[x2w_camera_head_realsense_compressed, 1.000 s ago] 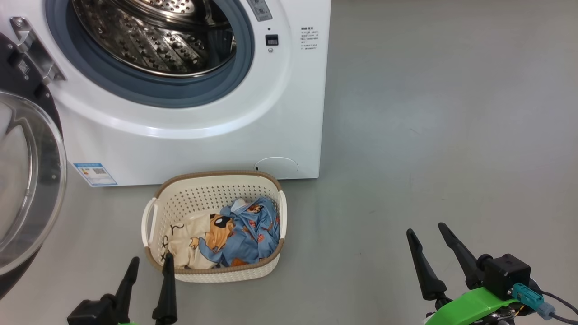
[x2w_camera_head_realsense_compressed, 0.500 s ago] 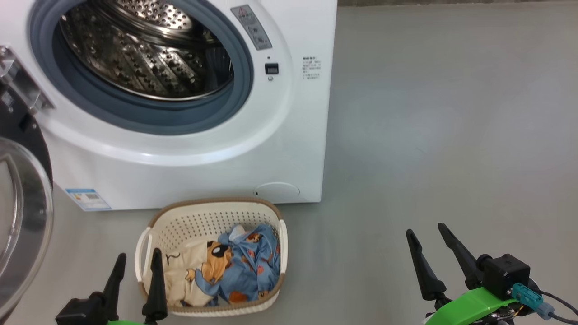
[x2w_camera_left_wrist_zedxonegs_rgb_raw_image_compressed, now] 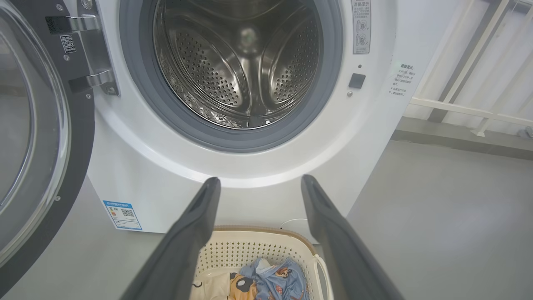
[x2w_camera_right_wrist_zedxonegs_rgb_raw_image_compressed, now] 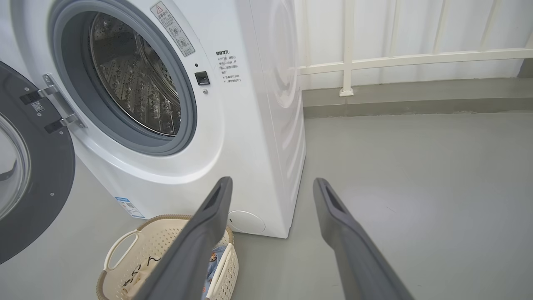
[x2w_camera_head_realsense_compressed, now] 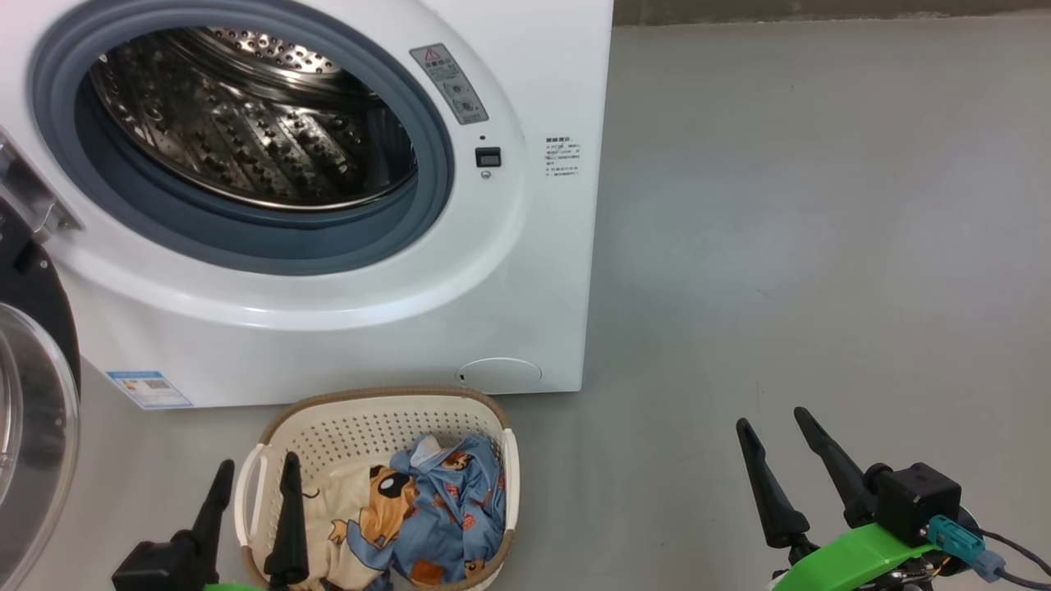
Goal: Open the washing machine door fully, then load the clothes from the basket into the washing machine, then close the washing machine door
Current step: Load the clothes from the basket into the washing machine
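Both the left gripper (x2w_camera_head_realsense_compressed: 256,461) and the right gripper (x2w_camera_head_realsense_compressed: 772,419) hold their dark tapered fingers (x2w_camera_left_wrist_zedxonegs_rgb_raw_image_compressed: 195,225) wide and empty; the left stands by the left side of the cream perforated plastic basket (x2w_camera_head_realsense_compressed: 369,423), the right well apart over smooth grey floor (x2w_camera_head_realsense_compressed: 821,246). Crumpled blue dog-print and cream clothes (x2w_camera_head_realsense_compressed: 443,509) lie in the basket, before the white washing machine (x2w_camera_head_realsense_compressed: 525,271) with its dimpled steel drum (x2w_camera_head_realsense_compressed: 246,139); the glossy black-rimmed glass door (x2w_camera_right_wrist_zedxonegs_rgb_raw_image_compressed: 54,187) hangs open; the right wrist view adds a white railing (x2w_camera_right_wrist_zedxonegs_rgb_raw_image_compressed: 416,56) behind.

clothes (x2w_camera_head_realsense_compressed: 410,525) in basket (x2w_camera_head_realsense_compressed: 386,419) — before washing machine (x2w_camera_head_realsense_compressed: 328,328)
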Motion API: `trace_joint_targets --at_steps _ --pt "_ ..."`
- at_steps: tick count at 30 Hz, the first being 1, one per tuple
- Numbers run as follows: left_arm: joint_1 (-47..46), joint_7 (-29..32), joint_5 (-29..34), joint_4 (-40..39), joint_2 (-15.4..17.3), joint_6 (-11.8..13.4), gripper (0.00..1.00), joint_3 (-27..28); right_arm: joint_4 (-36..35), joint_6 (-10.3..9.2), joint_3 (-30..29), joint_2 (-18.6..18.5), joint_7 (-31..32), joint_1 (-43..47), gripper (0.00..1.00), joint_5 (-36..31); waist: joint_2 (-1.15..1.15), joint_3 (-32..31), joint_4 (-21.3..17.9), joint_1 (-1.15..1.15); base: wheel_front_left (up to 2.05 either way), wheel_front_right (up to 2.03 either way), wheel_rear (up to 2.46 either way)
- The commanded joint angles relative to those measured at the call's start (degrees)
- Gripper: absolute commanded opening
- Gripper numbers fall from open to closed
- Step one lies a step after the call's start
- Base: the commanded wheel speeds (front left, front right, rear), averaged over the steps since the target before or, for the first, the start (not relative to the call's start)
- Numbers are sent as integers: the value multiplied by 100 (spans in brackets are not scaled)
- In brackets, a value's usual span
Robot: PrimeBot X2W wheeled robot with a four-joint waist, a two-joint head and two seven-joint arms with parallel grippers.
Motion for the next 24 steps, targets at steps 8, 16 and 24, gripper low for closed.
trace_joint_targets --at_steps 8,16,24 --pt "-133 -36 106 -74 43 -18 100 161 -118 9 185 -1 -17 -111 100 -65 0 -18 -7 0 0 0 0" --pt "-127 -36 150 -38 41 -35 100 157 -110 9 198 -1 -15 -99 100 -67 0 -52 -1 0 0 0 0" --pt "-139 -36 161 -11 40 -45 100 167 -114 9 206 -5 -2 -106 100 -68 0 -59 7 0 0 0 0"
